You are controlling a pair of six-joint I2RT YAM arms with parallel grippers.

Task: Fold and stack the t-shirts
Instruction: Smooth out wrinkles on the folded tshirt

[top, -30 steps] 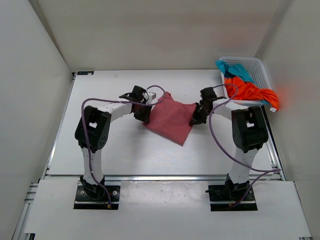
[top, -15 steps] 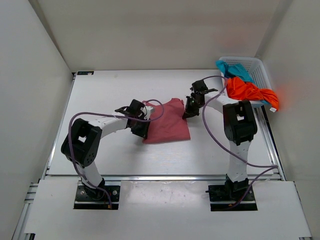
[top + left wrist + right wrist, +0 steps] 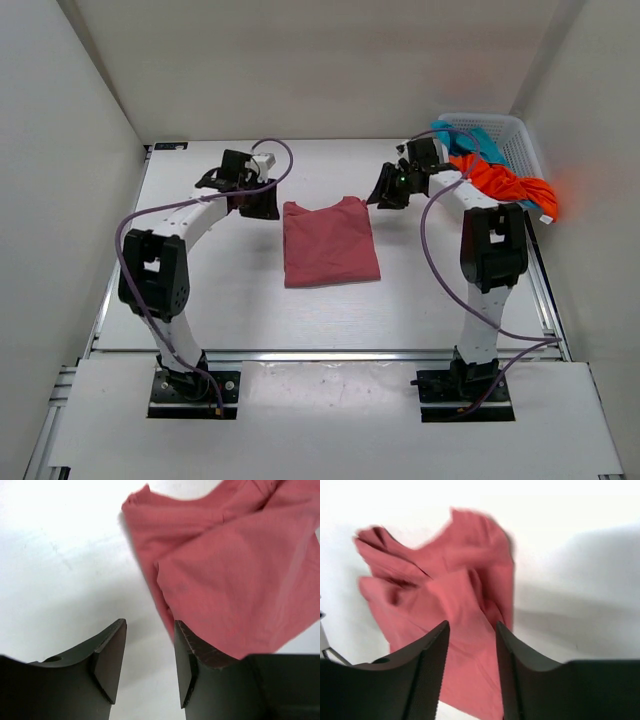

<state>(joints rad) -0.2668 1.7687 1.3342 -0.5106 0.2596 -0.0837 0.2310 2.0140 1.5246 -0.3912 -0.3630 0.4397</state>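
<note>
- On the table's middle, the pink t-shirt (image 3: 330,243) lies folded; the orange t-shirt (image 3: 495,180) and teal t-shirt (image 3: 468,140) sit in the basket (image 3: 522,140).
- Left gripper (image 3: 147,665) and right gripper (image 3: 470,665) stand partly open, empty.
- Limp, light cloth: likely best pinched at hems.

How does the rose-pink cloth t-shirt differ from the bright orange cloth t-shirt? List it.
The rose-pink cloth t-shirt lies folded flat in a neat rectangle; the bright orange cloth t-shirt is crumpled in a heap. The pink one rests on the white table; the orange one hangs over the rim of the white lattice basket. Both are plain soft cloth.
</note>
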